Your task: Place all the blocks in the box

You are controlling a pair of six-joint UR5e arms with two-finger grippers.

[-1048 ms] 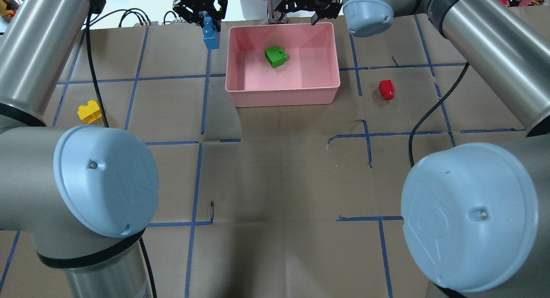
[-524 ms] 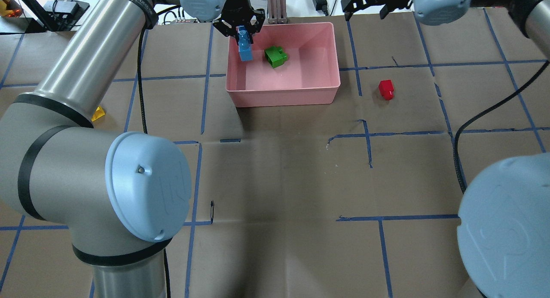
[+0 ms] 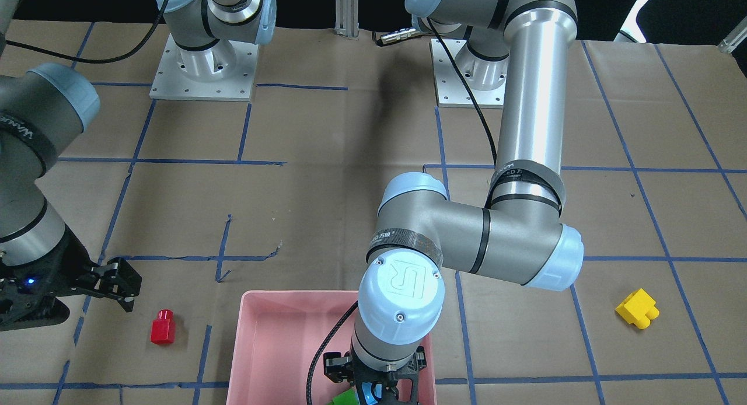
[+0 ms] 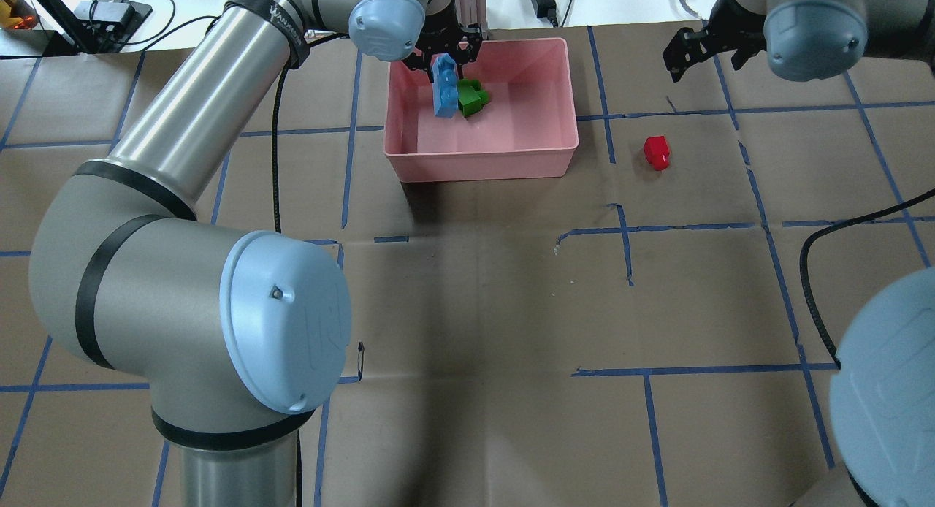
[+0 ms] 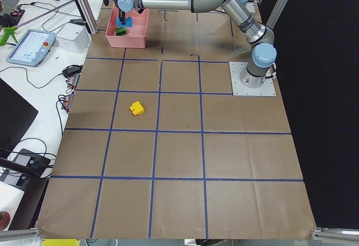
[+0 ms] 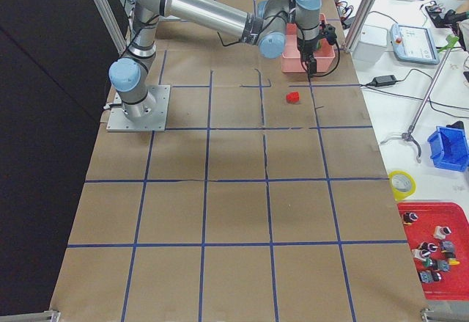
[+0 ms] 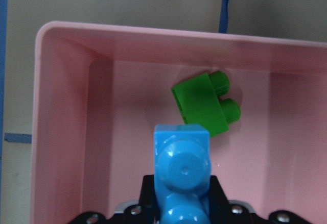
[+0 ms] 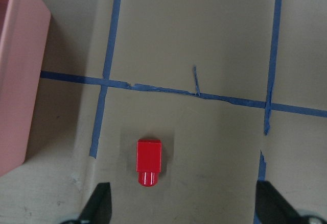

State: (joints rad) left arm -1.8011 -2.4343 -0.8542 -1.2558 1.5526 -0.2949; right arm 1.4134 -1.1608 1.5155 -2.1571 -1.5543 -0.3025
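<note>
My left gripper [image 4: 444, 60] is opening to let go of the blue block [image 4: 443, 89], upright over the back left of the pink box [image 4: 478, 165]. In the left wrist view the blue block [image 7: 182, 175] hangs above the box floor beside the green block [image 7: 207, 103], which lies inside. My right gripper [image 4: 701, 54] is open and empty, above the table beyond the red block [image 4: 656, 152]. In the right wrist view the red block [image 8: 148, 157] lies between the spread fingers. The yellow block [image 3: 637, 309] lies on the table far out on my left side; my left arm hides it in the overhead view.
The table is covered in brown paper with blue tape lines. My left arm [image 4: 182, 149] stretches across the left half to the box. A cable [image 4: 811, 251] runs over the right side. The box rim [image 8: 20, 81] lies left of the red block.
My left gripper has carried the blue block rightward, from over the box's left wall to beside the green block. My right gripper has moved right, away from the box.
</note>
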